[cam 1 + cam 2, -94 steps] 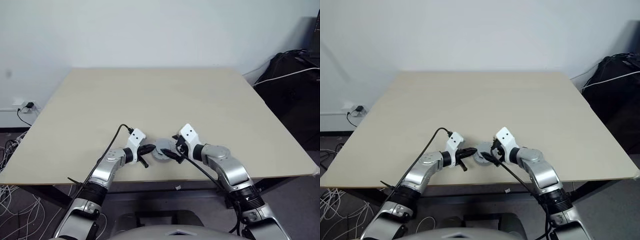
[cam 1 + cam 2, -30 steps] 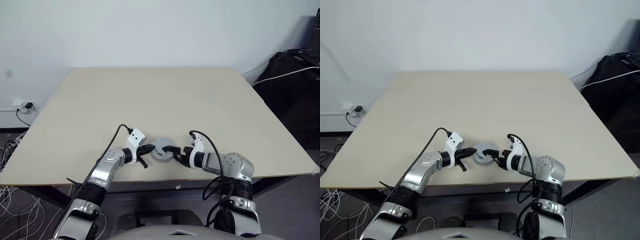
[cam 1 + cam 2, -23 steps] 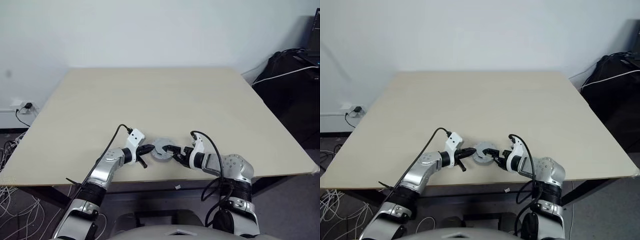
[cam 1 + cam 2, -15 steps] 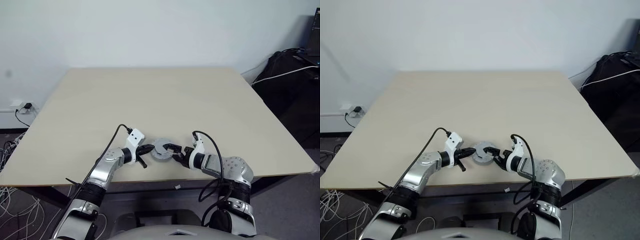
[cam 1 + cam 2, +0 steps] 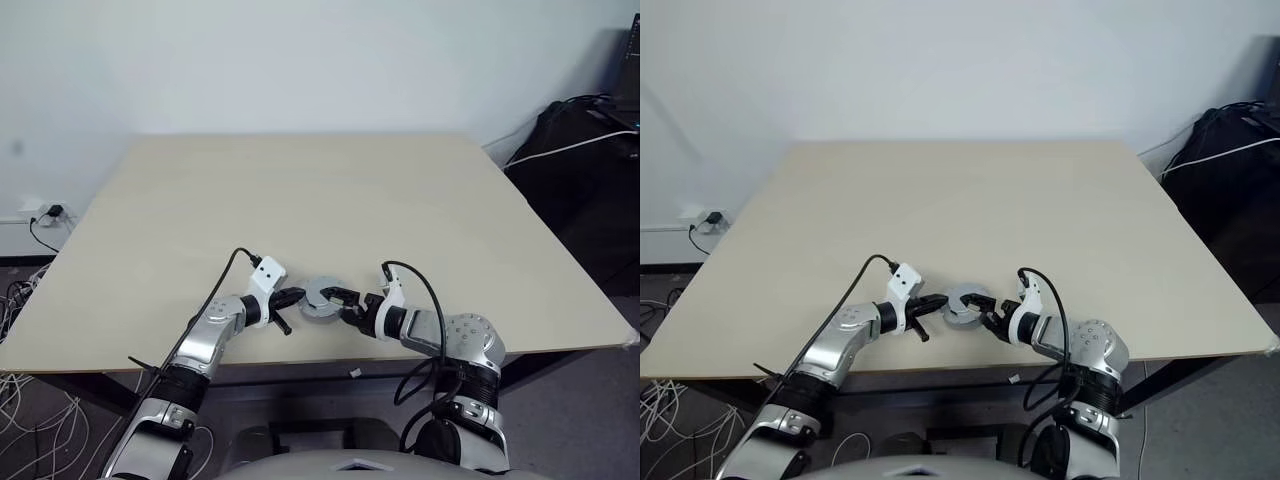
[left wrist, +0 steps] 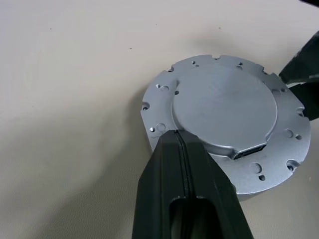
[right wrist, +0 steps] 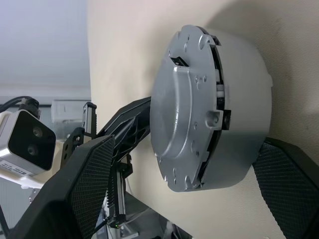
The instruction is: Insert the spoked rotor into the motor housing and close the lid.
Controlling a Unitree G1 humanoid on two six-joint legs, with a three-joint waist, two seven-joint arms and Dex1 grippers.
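Observation:
The motor housing (image 7: 246,94), a grey round can, sits on the table (image 5: 300,200) near its front edge. The lid (image 6: 224,102), a grey-silver disc with a holed flange, lies on top of it. The spoked rotor is hidden. My left gripper (image 5: 297,296) is shut, its tips resting against the lid's rim on the left. My right gripper (image 5: 339,302) comes in from the right and is open. One of its fingers (image 7: 94,169) stands above the lid, and the other is low beside the housing's wall.
The assembly (image 5: 962,302) stands close to the table's front edge (image 5: 300,362). Wide bare tabletop stretches behind it. A black bag with cables (image 5: 585,150) lies off the right side. A wall socket with cables (image 5: 50,212) is low on the left.
My right gripper has rolled a lot and edged closer around the housing. Three seconds ago its arm reached in from higher up. The left gripper and the assembly have stayed put.

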